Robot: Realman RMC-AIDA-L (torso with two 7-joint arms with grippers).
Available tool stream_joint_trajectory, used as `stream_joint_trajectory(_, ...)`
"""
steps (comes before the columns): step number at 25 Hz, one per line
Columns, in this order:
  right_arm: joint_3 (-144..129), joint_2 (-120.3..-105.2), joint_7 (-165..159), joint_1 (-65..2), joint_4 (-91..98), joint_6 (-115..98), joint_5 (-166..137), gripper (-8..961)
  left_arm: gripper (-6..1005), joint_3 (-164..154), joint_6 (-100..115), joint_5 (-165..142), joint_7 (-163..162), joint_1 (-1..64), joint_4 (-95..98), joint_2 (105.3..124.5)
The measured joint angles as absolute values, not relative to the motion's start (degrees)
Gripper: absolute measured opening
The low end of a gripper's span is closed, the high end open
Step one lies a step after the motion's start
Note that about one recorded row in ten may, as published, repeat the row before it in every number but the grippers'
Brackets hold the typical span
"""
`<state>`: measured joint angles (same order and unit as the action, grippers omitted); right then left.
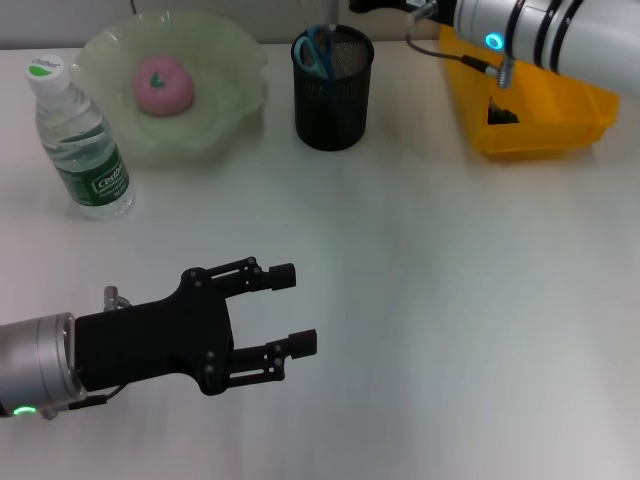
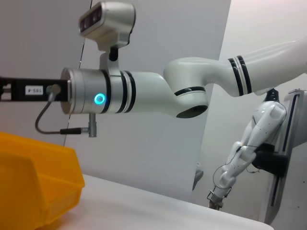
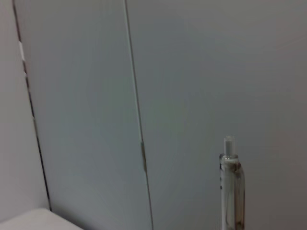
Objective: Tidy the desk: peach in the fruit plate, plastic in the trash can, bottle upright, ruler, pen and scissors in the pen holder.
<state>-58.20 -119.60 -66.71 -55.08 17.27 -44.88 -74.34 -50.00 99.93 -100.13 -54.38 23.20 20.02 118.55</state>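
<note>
I carry a clear-barrelled pen with a white tip (image 3: 232, 189) upright in my right gripper; the right wrist view shows it standing against a blank wall, though my right jaws themselves are out of sight at the 1 o'clock edge of the head view, so I cannot tell how firmly they pinch it. The black mesh pen holder (image 1: 332, 92) stands at 12 o'clock on the white tabletop (image 1: 450, 300), with blue-handled scissors (image 1: 318, 47) already inside. The pink peach (image 1: 163, 85) lies in the pale green fruit plate (image 1: 225, 120) at 11 o'clock, and the clear water bottle with a green label (image 1: 82, 140) stands upright at 10 o'clock. The yellow plastic bin (image 1: 545, 120) sits at 1 o'clock beneath my right arm. My left gripper (image 1: 295, 310) hangs at 7 o'clock, jaws spread and holding nothing.

The danger, as I judge it: the pen could strike the scissor handles or the holder's rim, tip the holder, or slip and roll away.
</note>
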Motion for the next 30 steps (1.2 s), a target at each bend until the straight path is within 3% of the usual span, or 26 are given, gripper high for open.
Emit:
stream_joint_trajectory(20,-61.78,-119.86,-67.1,-56.42,15.08,-40.26,-74.04,197,744,-50.01,99.95,-100.02,-54.42,23.09,19.86,118.56)
stream_joint_trajectory(23,-61.42,-119.89,-67.21,-56.09,15.36,-40.57,-73.93,437,744,-50.01,99.94,-100.02,-54.46,23.04,19.86,118.56)
stream_joint_trajectory(30,-61.55,-119.49,-70.12,-50.59,19.37,-51.65,-70.94,677,744,-50.01,100.04,-100.01,-54.94,23.08,19.87,118.45)
